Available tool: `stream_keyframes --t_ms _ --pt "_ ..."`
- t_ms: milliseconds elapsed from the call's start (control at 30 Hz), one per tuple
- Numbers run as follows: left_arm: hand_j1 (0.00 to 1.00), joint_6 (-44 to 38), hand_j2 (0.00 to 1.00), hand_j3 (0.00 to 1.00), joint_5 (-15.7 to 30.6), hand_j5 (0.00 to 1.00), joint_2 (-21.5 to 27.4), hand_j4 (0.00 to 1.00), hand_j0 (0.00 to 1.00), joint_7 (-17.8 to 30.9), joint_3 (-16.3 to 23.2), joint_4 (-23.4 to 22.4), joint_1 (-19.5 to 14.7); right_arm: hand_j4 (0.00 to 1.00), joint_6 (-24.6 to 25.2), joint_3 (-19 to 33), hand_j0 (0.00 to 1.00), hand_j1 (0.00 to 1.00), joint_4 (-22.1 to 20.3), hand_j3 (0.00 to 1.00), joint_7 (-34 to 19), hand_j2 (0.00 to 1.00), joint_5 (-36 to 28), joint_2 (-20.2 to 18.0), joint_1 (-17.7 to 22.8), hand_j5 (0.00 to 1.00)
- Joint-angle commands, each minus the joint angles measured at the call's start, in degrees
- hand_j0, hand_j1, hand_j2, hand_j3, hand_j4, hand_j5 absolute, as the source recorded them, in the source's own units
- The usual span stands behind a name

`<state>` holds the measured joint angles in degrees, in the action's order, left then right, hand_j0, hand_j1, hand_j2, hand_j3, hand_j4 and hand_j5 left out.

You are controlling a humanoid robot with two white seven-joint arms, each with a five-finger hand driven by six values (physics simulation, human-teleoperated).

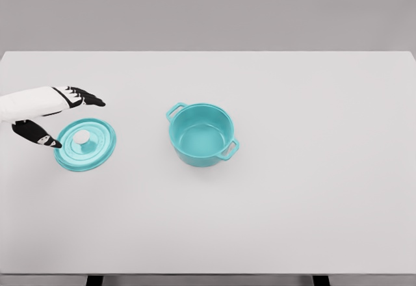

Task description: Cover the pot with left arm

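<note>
The left robot hand [57,114] hovers with fingers spread wide, holding nothing, at the left edge of the teal lid [85,144], which lies flat on the white desk [312,169]. The uncovered teal pot [201,134] stands well apart to its right.

a wide white table [312,221] fills the view (dark legs at its near edge), plain grey wall [208,10] behind.
</note>
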<state>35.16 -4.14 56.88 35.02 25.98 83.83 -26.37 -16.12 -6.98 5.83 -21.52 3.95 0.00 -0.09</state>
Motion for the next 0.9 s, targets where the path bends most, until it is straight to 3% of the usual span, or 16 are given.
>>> stream_keyframes --t_ms 0,133,267,333,633,667,867 --pt "1.00 -0.2 1.00 1.00 0.3 1.00 0.6 1.00 1.00 0.0 0.0 0.2 0.0 1.00 0.0 0.0 1.00 1.00 0.1 1.00 0.1 1.00 0.0 0.0 0.0 1.00" --pt "1.00 -0.2 1.00 1.00 -3.4 1.00 0.0 1.00 1.00 0.0 -0.1 -0.2 -1.5 1.00 0.0 0.1 1.00 1.00 0.6 1.00 0.0 1.00 0.0 0.0 0.6 1.00" --pt "1.00 -0.2 1.00 1.00 -4.2 1.00 -0.8 1.00 1.00 0.0 0.1 -3.5 -1.7 1.00 0.0 0.3 1.00 1.00 0.6 1.00 0.0 1.00 0.0 0.0 0.6 1.00" --pt "1.00 -0.2 1.00 1.00 -10.0 1.00 -3.7 1.00 1.00 0.0 0.5 -5.9 -2.3 1.00 0.0 0.2 1.00 1.00 0.6 1.00 0.0 1.00 0.0 0.0 0.6 1.00" --pt "1.00 -0.2 1.00 1.00 -12.4 1.00 -7.8 1.00 1.00 0.0 2.4 -7.9 -3.3 1.00 0.0 0.3 1.00 1.00 0.6 1.00 0.0 1.00 -0.1 0.0 0.6 1.00" --pt "0.91 -0.2 0.91 0.91 -11.9 0.91 -7.7 0.91 0.91 0.0 2.5 -7.9 -3.3 1.00 0.0 0.3 1.00 1.00 0.6 1.00 0.0 1.00 0.0 0.0 0.6 1.00" --pt "0.88 -0.2 0.88 0.88 -11.7 0.88 -7.4 0.88 0.88 0.0 2.7 -9.0 -3.0 1.00 0.0 0.3 1.00 1.00 0.6 1.00 0.0 1.00 0.0 0.0 0.6 1.00"
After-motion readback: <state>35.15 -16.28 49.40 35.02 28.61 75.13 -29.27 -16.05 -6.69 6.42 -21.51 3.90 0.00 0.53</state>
